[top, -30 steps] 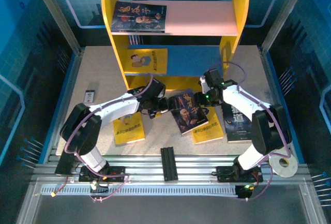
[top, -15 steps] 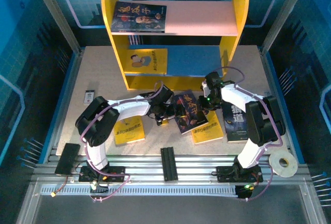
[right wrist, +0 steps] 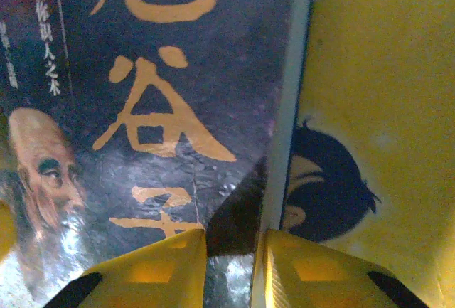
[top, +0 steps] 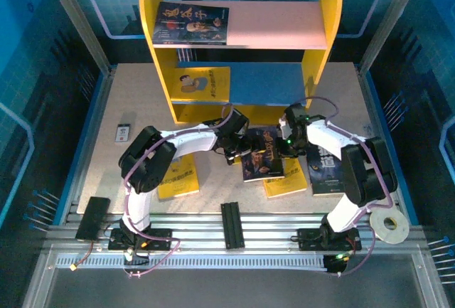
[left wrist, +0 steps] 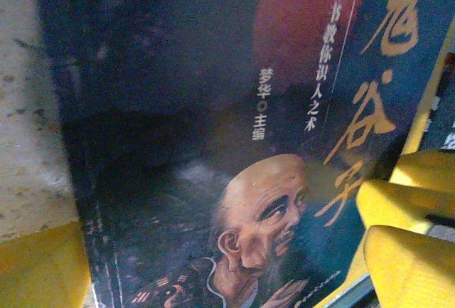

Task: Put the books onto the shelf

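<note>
Jaws of the right gripper (right wrist: 229, 244) pinch the dark book (top: 261, 157) by its right edge, which rests on a yellow book (top: 288, 181) mid-table, just near of the shelf (top: 158, 52). The left gripper (top: 238, 153) gapes wide and empty, seemingly bracing the left edge.

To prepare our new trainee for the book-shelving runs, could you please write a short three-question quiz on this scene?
1. True or false: the shelf stands without any books.
2. Over which book does the open left gripper hover? A yellow cartoon book; B dark portrait book; C navy book on the right.
3. How many books lie on the table, off the shelf?
Key: 1 false; 2 B; 3 four.
</note>
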`<state>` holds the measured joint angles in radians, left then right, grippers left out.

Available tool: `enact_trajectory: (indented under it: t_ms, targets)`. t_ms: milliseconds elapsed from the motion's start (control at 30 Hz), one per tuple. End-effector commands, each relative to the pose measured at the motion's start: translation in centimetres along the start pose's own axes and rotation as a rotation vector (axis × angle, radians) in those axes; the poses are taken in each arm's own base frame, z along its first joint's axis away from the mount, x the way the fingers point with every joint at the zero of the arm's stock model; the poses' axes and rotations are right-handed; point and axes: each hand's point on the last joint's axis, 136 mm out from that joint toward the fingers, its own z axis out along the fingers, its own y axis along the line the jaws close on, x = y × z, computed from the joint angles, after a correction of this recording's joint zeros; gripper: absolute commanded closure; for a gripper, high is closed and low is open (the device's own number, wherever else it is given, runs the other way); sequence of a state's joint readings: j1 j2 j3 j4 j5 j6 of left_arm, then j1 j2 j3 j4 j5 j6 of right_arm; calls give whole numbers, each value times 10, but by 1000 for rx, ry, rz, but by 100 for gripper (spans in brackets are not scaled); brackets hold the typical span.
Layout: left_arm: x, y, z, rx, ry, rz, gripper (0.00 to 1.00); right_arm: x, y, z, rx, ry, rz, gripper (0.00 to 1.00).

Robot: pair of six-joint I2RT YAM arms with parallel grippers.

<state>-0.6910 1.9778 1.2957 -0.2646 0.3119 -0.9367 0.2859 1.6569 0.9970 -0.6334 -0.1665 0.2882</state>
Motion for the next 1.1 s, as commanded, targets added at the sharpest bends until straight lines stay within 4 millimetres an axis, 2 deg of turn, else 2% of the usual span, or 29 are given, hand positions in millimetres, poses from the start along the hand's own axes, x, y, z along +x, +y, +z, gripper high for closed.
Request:
enact_trajectory:
  t_ms: [0,133,233,467,600,767,900,1000,1067]
  targets:
    - [-5,-67,-22,204,-18,104,5,21,11,-1,-51,56,-5,72]
    - [-3,-82,-48,252,-54,130,5,23,12,-1,-50,55,-11,73]
    - [-1,-85,-56,259,-63,136,5,22,13,0,-51,53,-13,73]
    - [12,-87,-37,276,-11,130,8,22,15,3,-47,55,-20,74]
    - [12,-68,-30,146,-30,159,9,20,19,0,-54,40,-25,74]
    - [15,-59,-29,59,-26,210,13,18,21,-3,-51,28,-30,73]
    - [9,-49,-37,-15,-66,236,16,19,18,-6,-41,16,-28,64]
    - [9,-48,-33,-20,-61,240,23,18,19,-8,-52,-4,-23,53]
    - [9,-48,-29,-18,-48,237,29,18,20,-9,-65,-10,-18,49]
